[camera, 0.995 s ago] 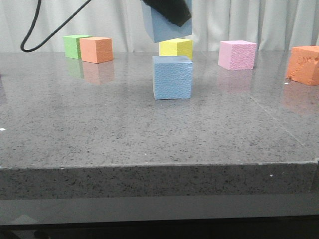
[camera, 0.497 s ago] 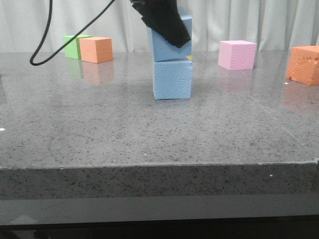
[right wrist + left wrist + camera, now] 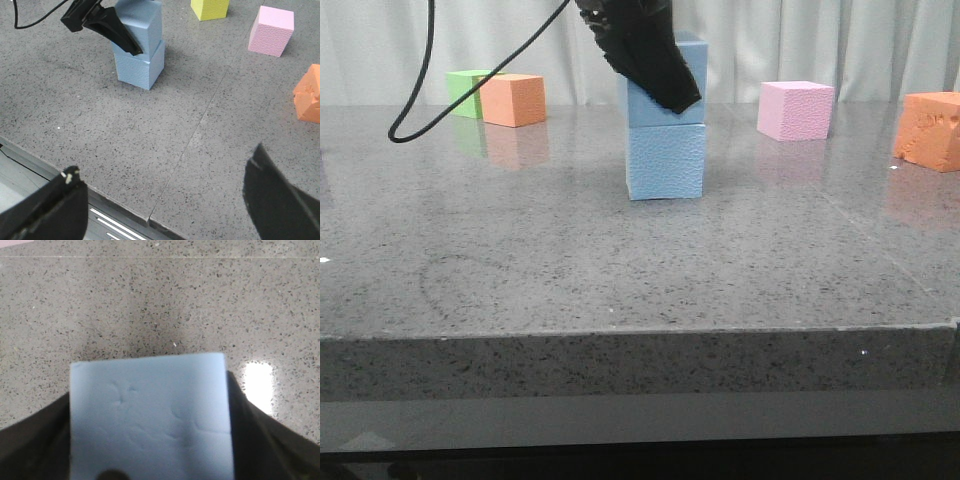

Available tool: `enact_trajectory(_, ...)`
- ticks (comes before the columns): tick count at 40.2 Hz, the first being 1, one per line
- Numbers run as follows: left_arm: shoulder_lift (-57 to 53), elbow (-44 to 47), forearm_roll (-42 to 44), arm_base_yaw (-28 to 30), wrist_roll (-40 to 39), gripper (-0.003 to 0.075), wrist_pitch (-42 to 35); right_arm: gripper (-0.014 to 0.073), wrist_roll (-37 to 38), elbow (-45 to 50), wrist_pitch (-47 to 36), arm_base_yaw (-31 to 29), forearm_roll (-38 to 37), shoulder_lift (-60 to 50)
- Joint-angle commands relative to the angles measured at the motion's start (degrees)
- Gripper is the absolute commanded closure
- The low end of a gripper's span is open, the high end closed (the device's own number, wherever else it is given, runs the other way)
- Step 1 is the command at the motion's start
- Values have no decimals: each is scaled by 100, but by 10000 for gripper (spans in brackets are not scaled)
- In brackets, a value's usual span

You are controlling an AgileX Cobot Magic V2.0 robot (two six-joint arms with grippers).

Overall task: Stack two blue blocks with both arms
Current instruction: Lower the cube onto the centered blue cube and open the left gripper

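Observation:
The pebbled blue block (image 3: 666, 160) stands mid-table. The smoother blue block (image 3: 692, 50) sits squarely on top of it. My left gripper (image 3: 670, 85) comes down from above and is opening around this upper block, one dark finger (image 3: 650, 55) across its front face. In the left wrist view the upper block (image 3: 150, 415) fills the space between the two dark fingers (image 3: 250, 430). The right wrist view shows the stack, upper block (image 3: 145, 22) on lower block (image 3: 137, 67), with the left gripper (image 3: 107, 27) on it. My right gripper (image 3: 164, 162) is open and empty over the table's front edge, far from the stack.
Orange cube (image 3: 513, 99) and green cube (image 3: 465, 92) stand back left. A pink cube (image 3: 796, 110) stands back right, a rough orange cube (image 3: 930, 130) at far right. A yellow cube (image 3: 210, 7) stands behind the stack. A black cable (image 3: 420, 90) hangs at left.
The left gripper came down with the smoother blue block, first held above, then tilted onto the pebbled block. It now rests level on it.

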Motion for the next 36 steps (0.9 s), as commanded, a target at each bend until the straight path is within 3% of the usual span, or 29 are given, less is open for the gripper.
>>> enact_trajectory(1,-334,-169,-216,-41,7,153,60,-42,-61,-131,-387,-41,21,-1)
enact_trajectory(18,-618,-169,-216,41,-177,129,15,-42,-61,-131,-387,-41,21,-1)
enact_trajectory(36,-1827,-169,-419,390,-2564,132,-336,-42,-61,-131,-387,-41,21,-1)
